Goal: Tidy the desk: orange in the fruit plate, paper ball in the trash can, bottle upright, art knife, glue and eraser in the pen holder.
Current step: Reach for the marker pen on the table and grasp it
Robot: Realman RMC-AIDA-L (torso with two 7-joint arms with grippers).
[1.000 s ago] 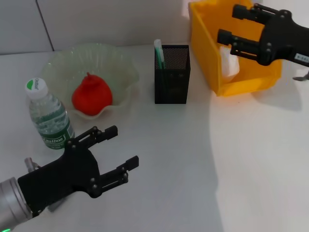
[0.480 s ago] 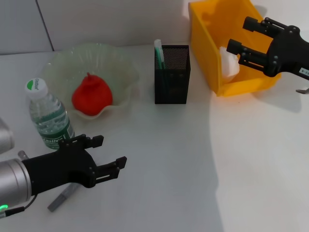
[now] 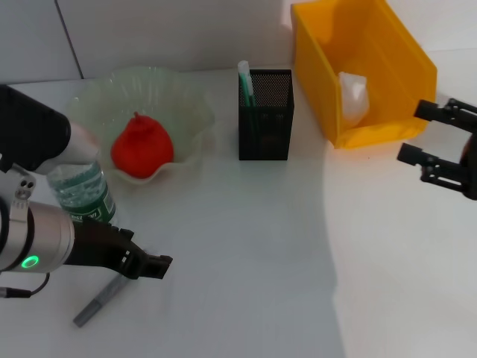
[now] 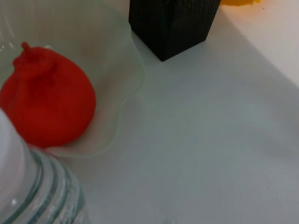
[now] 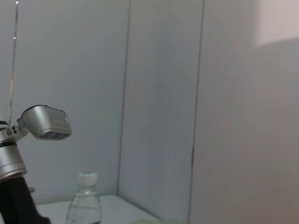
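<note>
On the white desk (image 3: 246,246), the yellow trash can (image 3: 320,82) holds the paper ball (image 3: 353,97), the fruit plate (image 3: 186,104) cradles the orange (image 3: 141,147), and the bottle (image 3: 82,190) stands upright beside it. Right gripper (image 3: 428,156) hangs open-jawed near the can. Left gripper (image 3: 153,262), its jaws open, hovers just above the art knife (image 3: 100,301), seemingly next for the pen holder (image 3: 266,115).

Honestly not much else around me: just a plain white tabletop (image 3: 261,246) and a grey panelled wall (image 3: 149,37) at the far side.
</note>
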